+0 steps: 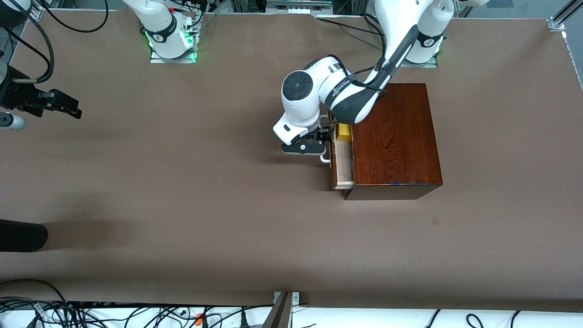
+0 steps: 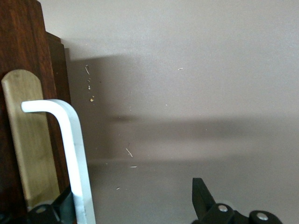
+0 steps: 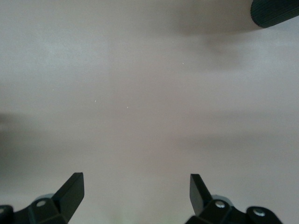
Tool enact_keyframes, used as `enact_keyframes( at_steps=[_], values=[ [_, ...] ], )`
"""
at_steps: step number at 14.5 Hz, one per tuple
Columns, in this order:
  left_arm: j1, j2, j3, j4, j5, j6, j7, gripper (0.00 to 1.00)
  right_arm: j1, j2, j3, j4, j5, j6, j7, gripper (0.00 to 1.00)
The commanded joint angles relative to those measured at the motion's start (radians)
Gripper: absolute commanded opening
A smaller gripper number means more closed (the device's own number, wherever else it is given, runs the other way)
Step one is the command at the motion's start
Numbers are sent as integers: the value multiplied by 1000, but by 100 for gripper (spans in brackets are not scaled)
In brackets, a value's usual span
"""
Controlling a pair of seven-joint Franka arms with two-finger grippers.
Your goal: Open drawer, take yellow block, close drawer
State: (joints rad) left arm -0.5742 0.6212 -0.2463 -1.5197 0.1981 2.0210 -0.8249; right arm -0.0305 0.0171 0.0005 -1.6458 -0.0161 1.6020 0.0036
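The dark reddish-brown wooden box [image 1: 396, 136] stands near the left arm's base. Its drawer [image 1: 344, 166] is slid partly out toward the right arm's end of the table and shows pale wood inside. The yellow block [image 1: 343, 132] lies in the drawer, partly under the left arm. The white handle [image 1: 324, 158] is on the drawer front. My left gripper [image 1: 323, 138] is open at the handle. In the left wrist view the handle [image 2: 74, 154] stands between the fingers [image 2: 202, 198], close against one of them. My right gripper [image 1: 68, 107] is open and empty, waiting over the table's right-arm end; its wrist view [image 3: 135, 193] shows bare table.
A black cylinder [image 1: 20, 235] juts in at the table's right-arm end, nearer the front camera; it also shows in the right wrist view [image 3: 275, 11]. Cables run along the table's near edge [image 1: 136, 314]. The brown table top [image 1: 182, 191] stretches between the arms.
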Motion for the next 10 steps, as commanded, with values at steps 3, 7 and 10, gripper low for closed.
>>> enact_keyframes(
  at_steps=[3, 7, 10],
  values=[
    [-32, 57, -19, 67, -45, 51, 0, 100, -12, 1, 9, 9, 15, -11, -14, 100],
    [-36, 57, -19, 82, -54, 54, 1, 100, -12, 1, 9, 9, 15, -10, -14, 100],
    [-32, 49, -18, 85, -43, 48, 9, 100, -12, 1, 9, 9, 15, -10, -14, 100]
  ],
)
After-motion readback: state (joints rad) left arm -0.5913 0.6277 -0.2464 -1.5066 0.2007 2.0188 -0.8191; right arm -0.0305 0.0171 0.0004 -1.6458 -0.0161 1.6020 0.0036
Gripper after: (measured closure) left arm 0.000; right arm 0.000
